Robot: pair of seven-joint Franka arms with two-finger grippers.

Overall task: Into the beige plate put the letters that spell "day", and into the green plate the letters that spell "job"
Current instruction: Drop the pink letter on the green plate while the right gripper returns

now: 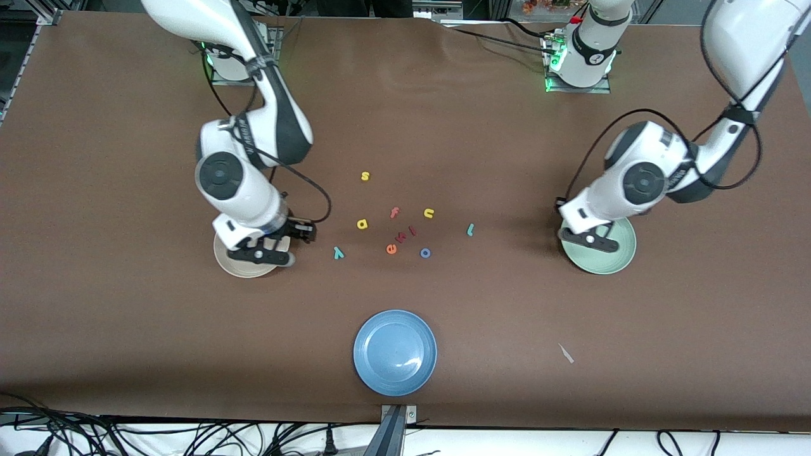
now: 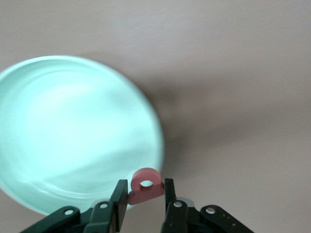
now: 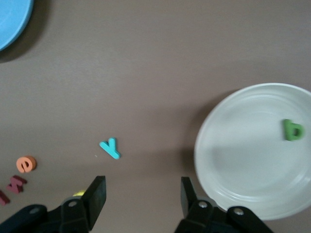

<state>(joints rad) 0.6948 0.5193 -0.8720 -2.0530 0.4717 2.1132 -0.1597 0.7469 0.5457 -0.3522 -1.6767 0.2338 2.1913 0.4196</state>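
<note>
My left gripper (image 2: pixel 144 191) is shut on the pinkish-red "b" (image 2: pixel 146 185) and hangs over the edge of the green plate (image 2: pixel 73 131) at the left arm's end of the table (image 1: pixel 608 259). My right gripper (image 3: pixel 143 187) stands open with nothing between its fingers, over the rim of the beige plate (image 3: pixel 252 160). The dark green "d" (image 3: pixel 293 130) lies in that plate. On the table lie the teal "y" (image 1: pixel 338 253), yellow "a" (image 1: pixel 362 223), blue "o" (image 1: pixel 425 253) and teal "j" (image 1: pixel 470 230).
A blue plate (image 1: pixel 395 352) sits near the front edge of the table. Other letters lie among the task's own: a yellow "s" (image 1: pixel 365 176), a red "f" (image 1: pixel 394 212), a yellow "u" (image 1: pixel 429 213) and an orange "e" (image 1: pixel 391 249).
</note>
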